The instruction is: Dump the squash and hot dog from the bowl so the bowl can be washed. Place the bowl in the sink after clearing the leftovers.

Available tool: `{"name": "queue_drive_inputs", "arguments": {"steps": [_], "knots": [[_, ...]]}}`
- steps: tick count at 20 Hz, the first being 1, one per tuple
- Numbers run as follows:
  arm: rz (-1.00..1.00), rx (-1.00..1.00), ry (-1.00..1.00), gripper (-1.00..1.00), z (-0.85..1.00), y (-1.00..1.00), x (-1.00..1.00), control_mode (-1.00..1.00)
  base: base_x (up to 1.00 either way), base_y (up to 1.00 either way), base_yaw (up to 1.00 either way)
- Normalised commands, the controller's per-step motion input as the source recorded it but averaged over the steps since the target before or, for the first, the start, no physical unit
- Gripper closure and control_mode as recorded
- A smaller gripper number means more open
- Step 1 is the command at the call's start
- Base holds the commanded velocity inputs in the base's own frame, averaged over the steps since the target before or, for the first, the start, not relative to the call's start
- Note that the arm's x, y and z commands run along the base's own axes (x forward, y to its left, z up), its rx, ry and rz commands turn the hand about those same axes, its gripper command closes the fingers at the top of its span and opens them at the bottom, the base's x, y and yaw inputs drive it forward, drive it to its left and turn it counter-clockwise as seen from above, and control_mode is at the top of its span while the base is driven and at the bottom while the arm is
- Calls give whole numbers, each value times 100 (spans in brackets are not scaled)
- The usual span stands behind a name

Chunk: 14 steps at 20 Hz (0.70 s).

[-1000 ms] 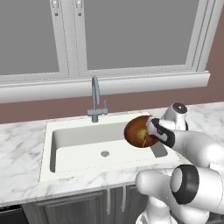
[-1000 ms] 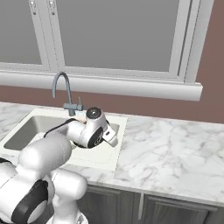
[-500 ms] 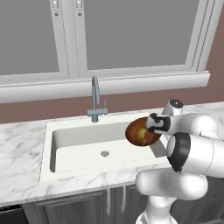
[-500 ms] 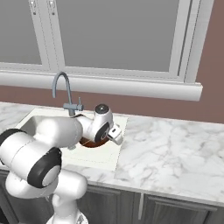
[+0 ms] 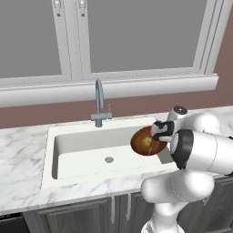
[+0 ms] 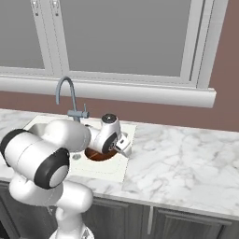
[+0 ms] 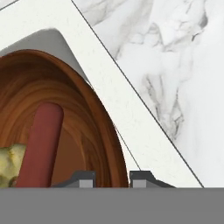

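Note:
The glossy reddish-brown bowl (image 5: 146,142) hangs tilted over the right end of the white sink (image 5: 82,150). My gripper (image 5: 157,134) is shut on its right rim. In the hand view the rim of the bowl (image 7: 83,118) runs between the two fingertips of the gripper (image 7: 113,180). Inside the bowl lie the hot dog (image 7: 41,144) and, beside it at the left edge, the yellow squash (image 7: 8,165). From the right base view the bowl (image 6: 97,155) peeks out under my forearm, just inside the sink's right wall.
A grey gooseneck faucet (image 5: 98,102) stands behind the sink, and the drain (image 5: 108,159) lies mid-basin. Marble counter (image 6: 186,158) stretches to the right of the sink's rim (image 7: 109,87). A window ledge (image 5: 109,88) runs along the back wall.
My arm's elbow has risen higher. The bowl has stayed over the sink's right end, sinking a little. The grip is unchanged.

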Motion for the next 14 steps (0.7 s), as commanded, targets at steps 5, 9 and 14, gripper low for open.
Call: {"name": "queue_drive_inputs", "arguments": {"steps": [5,9,14], "knots": [[0,-11,0,100,-29,0,10,-100,0,0,0],[0,-11,0,100,-12,2,15,-100,0,0,0],[0,-9,0,100,-12,8,14,-100,0,0,0]]}}
